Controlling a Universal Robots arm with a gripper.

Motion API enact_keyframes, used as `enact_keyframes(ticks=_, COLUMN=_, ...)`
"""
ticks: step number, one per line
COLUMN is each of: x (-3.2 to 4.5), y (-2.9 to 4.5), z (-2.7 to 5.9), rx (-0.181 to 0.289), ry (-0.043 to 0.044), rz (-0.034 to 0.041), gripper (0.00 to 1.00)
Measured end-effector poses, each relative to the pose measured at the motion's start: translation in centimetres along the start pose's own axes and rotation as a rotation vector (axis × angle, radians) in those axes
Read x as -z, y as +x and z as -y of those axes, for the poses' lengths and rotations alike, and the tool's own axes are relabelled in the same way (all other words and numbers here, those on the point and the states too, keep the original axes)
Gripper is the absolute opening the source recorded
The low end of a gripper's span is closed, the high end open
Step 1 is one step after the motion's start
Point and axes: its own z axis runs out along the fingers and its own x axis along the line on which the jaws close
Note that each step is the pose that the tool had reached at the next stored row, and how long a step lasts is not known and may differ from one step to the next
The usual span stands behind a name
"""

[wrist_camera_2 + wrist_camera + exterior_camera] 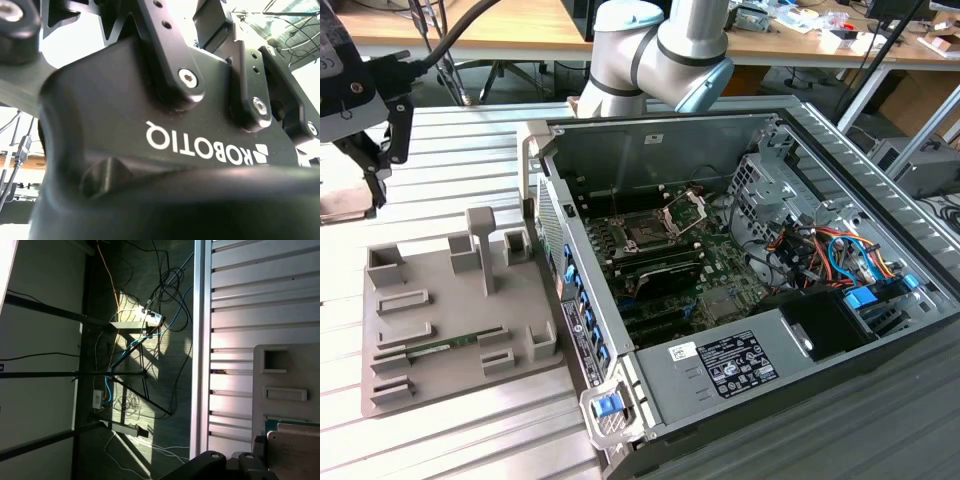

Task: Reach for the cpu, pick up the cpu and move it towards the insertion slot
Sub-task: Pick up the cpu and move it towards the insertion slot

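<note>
Gripper (pixel 360 182): black, up over the slatted table (pixel 450 150) at the exterior view's far left. Open or clamped, impossible to tell.
Cpu (pixel 342 203): pale beige square right at the gripper's tip, just beneath it (partly cut off by the picture's edge). Seen in the first wrist view as a cpu (pixel 295 452) with a beige face and green rim, just beside the gripper's black links.
Grey tray (pixel 440 300): flat on the table, near the gripper, lower and toward the exterior view's right of it.
Memory stick (pixel 440 350): long, thin and green, lying in a tray recess, apart from the gripper.
Insertion slot (pixel 645 232): dark square socket in a silvery frame with the bracket tilted up, inside the open computer case (pixel 660 135) — well apart from the gripper, toward the exterior view's right.
</note>
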Motion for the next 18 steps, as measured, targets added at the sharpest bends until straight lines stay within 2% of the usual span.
enact_keyframes(ticks=9, x=0.54, y=0.0, z=-0.02, rx=0.0, ry=0.0, rz=0.0, gripper=0.55)
enact_keyframes(ticks=18, x=0.71, y=-0.07, z=-0.02, rx=0.0, ry=0.0, rz=0.0, gripper=0.55)
